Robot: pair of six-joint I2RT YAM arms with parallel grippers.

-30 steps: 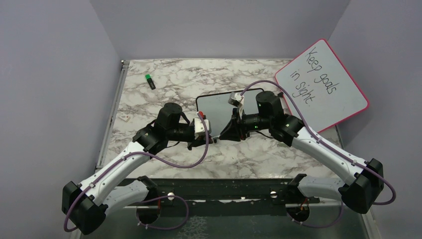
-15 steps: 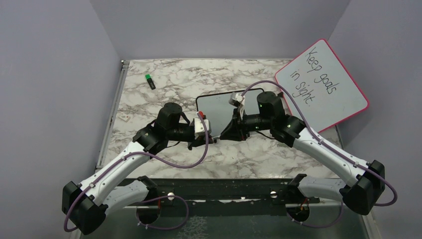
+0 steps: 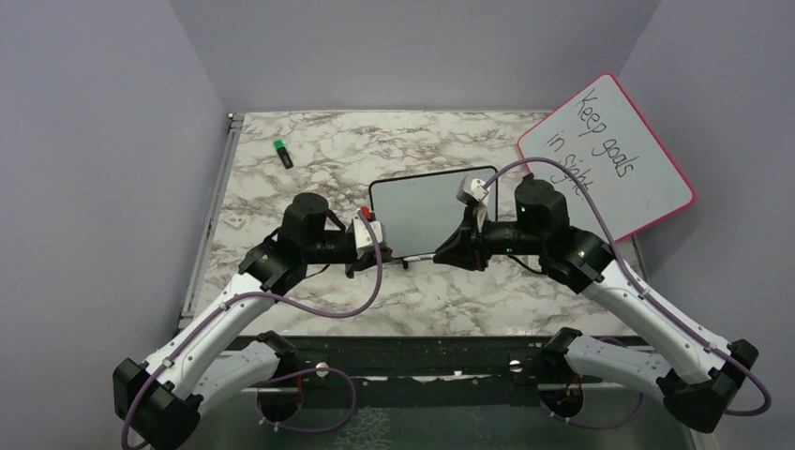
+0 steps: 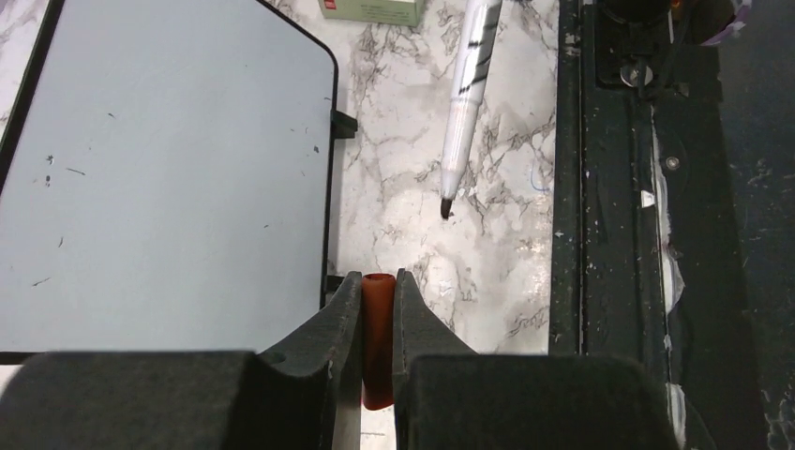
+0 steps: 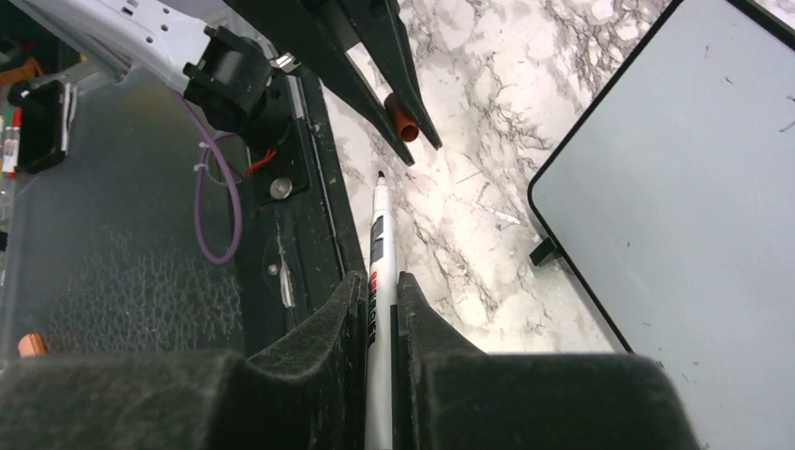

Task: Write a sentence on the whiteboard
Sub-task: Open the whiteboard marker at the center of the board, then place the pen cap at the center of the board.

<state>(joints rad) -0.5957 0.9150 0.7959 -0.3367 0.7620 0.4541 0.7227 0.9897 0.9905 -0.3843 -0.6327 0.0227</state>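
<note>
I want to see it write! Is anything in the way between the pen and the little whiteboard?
Nothing visible. Only bare table lies between the marker in the right gripper and the whiteboard. The left gripper, holding the red cap, is off that path.

Pretty bare setup: a white-and-grey marble tabletop [image 3: 328, 159], with plain lavender walls [image 3: 403, 47] boxing it in on its left, far and right sides. A black metal rail [image 3: 422, 352] runs along its near edge. Lighting's soft and even.

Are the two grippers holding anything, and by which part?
The left gripper pinches a red cap across its sides; the right gripper clamps the marker around its barrel, tip bare.
</note>
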